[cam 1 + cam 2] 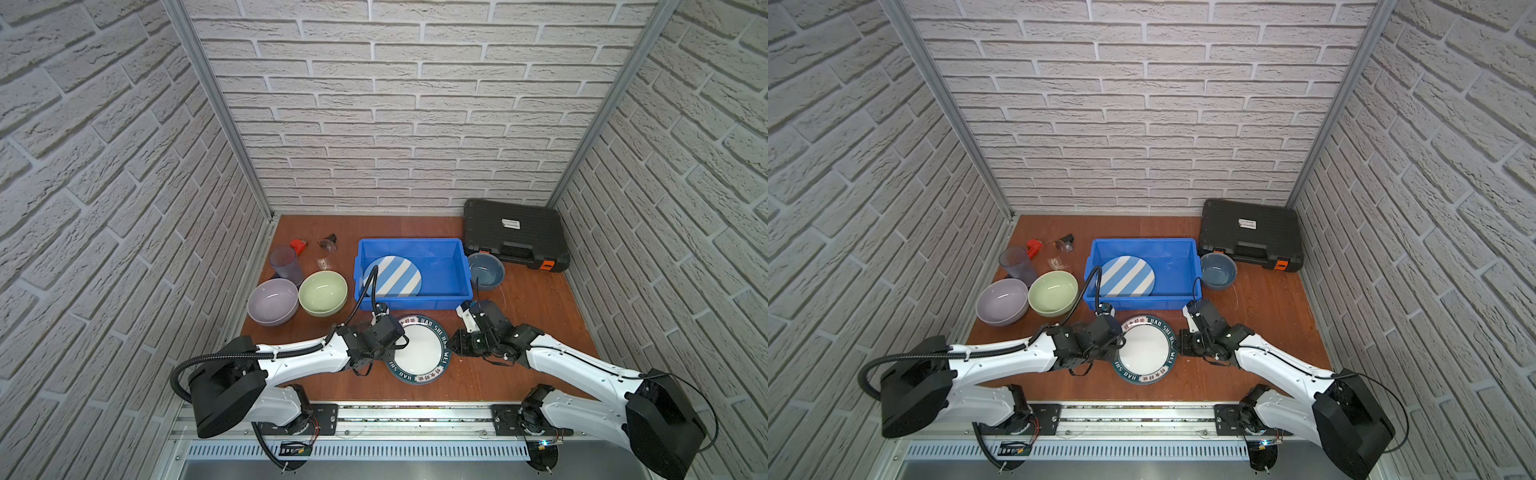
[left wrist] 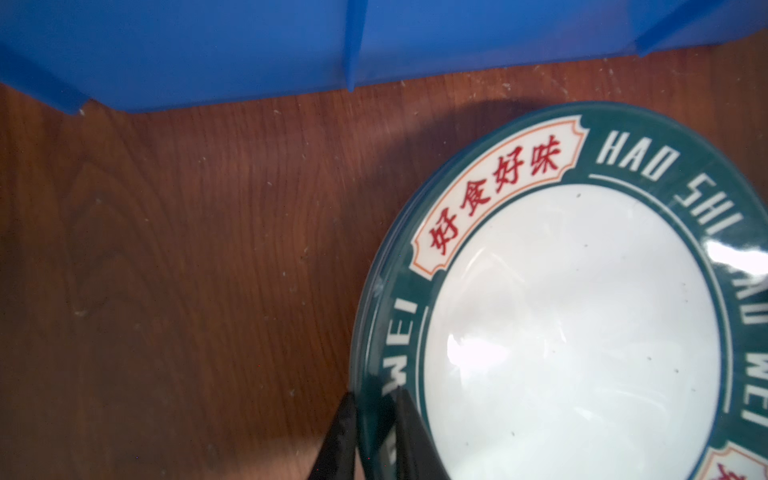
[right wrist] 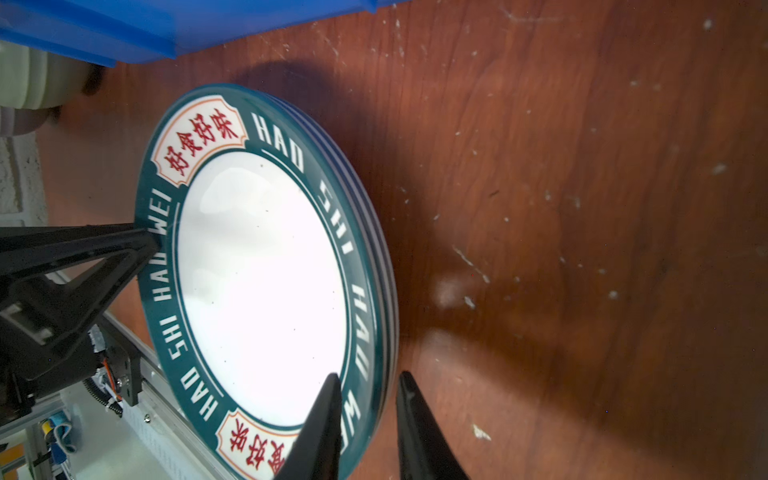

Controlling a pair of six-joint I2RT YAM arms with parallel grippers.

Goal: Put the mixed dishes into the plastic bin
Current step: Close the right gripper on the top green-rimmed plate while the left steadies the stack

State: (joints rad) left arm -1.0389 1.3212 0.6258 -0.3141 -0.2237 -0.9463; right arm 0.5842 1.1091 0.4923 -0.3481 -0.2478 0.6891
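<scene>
Black fingers of the left gripper are pinching the rim of the teal-rimmed plate, one above and one below. Opposite, the right gripper has the plate's other edge between its own part-open fingers. Lettered HAO SHI HAO WEI, the plate is sitting between the two arms, just outside the near wall of the plastic bin; whether it is resting on the worktop cannot be told. Inside the bin, the striped plate is lying in the left half. Just beside the bin's right wall, the dark blue bowl is standing upright. To the left, the pale green bowl and the lavender bowl are sitting side by side, with a tumbler and a red wrench behind them. A black tool case is lying in the far right corner.
</scene>
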